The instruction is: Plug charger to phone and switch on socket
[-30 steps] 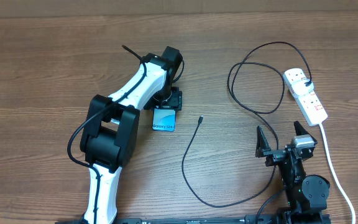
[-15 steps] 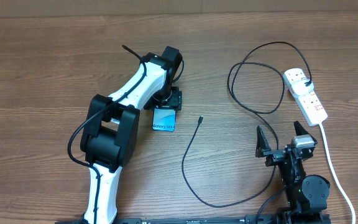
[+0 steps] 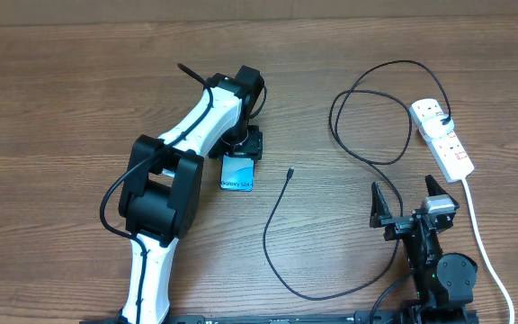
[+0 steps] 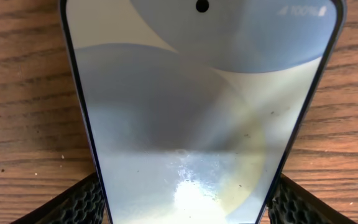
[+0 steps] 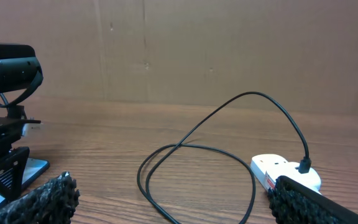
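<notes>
Left gripper [image 3: 240,151] over phone [image 3: 237,174], charger [image 3: 265,236] looped — plugged into socket [image 3: 444,140]

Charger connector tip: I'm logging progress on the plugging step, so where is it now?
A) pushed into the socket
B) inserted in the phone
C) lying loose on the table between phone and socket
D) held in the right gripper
C: the connector tip lies bare on the table, apart from the phone, and the right gripper stands open and empty.
</notes>
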Controlling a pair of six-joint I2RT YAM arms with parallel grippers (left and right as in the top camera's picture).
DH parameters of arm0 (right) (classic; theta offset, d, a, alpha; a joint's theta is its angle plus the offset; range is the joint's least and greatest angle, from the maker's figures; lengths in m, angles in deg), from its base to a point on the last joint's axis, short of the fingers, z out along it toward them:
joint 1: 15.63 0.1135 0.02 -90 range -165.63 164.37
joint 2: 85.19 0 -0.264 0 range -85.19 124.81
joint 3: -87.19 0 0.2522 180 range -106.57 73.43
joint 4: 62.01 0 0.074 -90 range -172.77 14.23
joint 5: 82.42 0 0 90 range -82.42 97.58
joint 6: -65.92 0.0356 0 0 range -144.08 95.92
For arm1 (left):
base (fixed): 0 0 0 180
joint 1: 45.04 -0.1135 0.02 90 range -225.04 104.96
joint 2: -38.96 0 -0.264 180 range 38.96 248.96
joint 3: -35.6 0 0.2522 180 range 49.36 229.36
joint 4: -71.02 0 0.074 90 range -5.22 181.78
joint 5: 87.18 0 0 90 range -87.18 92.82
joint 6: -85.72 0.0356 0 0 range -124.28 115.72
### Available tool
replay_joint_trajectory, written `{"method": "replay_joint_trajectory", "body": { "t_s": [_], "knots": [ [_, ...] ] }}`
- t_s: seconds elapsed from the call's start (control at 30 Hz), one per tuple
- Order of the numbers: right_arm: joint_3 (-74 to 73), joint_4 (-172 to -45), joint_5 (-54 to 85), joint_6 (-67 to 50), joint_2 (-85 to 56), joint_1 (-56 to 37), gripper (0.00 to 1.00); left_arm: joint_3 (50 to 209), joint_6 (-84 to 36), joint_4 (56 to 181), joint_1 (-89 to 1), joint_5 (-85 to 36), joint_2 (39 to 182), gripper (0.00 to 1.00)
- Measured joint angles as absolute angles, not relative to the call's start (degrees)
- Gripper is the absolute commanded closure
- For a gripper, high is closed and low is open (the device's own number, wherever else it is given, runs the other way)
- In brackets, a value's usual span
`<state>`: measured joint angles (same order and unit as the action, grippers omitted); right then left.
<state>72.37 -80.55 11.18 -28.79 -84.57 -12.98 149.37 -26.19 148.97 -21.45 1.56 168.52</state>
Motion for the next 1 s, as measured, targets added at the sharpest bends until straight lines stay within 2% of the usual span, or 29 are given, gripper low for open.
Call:
{"method": "replay_joint_trajectory", "body": {
  "t_s": [0.57, 1.0],
  "knots": [
    [72.4, -80.5, 11.2, -28.8, -84.6, -13.0, 0.00, 155.2, -26.2, 154.7, -23.1, 0.6, 169.3, 0.28],
    [72.4, -80.5, 11.2, -28.8, -84.6, -13.0, 0.00, 157.0, -26.2, 156.6, -24.6, -13.4, 169.3, 0.27]
  ]
}}
